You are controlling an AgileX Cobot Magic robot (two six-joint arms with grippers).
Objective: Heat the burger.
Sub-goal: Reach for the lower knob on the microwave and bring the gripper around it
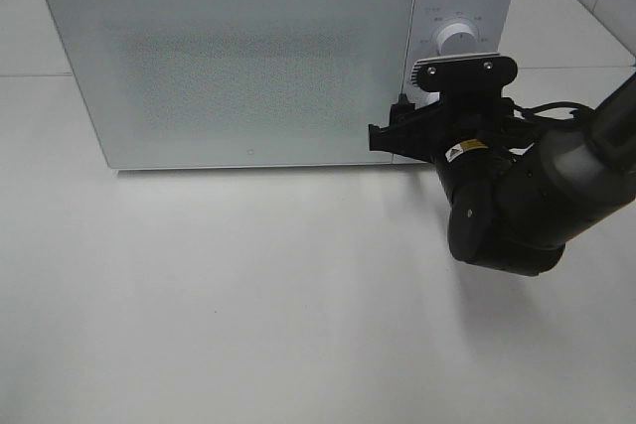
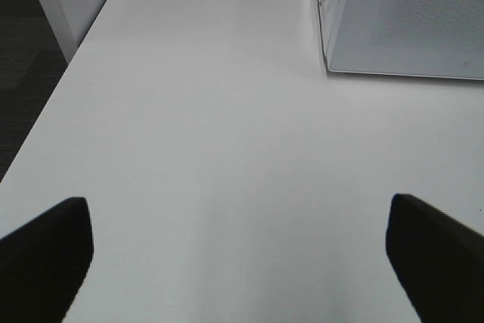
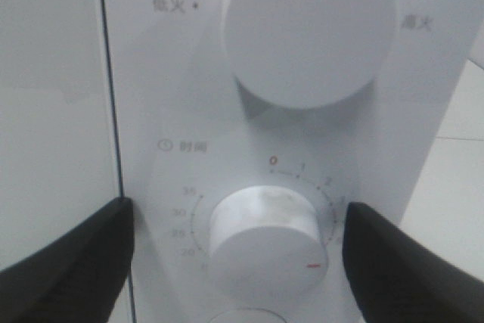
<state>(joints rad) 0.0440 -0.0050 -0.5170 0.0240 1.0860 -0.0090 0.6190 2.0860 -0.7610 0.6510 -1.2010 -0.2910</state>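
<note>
The burger is hidden; no frame shows it. The white microwave (image 1: 238, 57) stands at the back of the table with its door shut. My right gripper (image 1: 402, 131) is at the control panel, open, with a black finger (image 3: 68, 262) on each side of the timer knob (image 3: 265, 240) and a gap to it. The knob's red mark is turned away from the 0. The power knob (image 3: 306, 28) sits above it and also shows in the exterior view (image 1: 457, 39). My left gripper (image 2: 242, 262) is open and empty above the bare table.
The white table (image 1: 248, 295) stretches in front of the microwave. The left wrist view shows the microwave's corner (image 2: 408, 20), the table's edge and dark floor (image 2: 23, 58) beyond it. The right arm (image 1: 537, 196) reaches in from the right.
</note>
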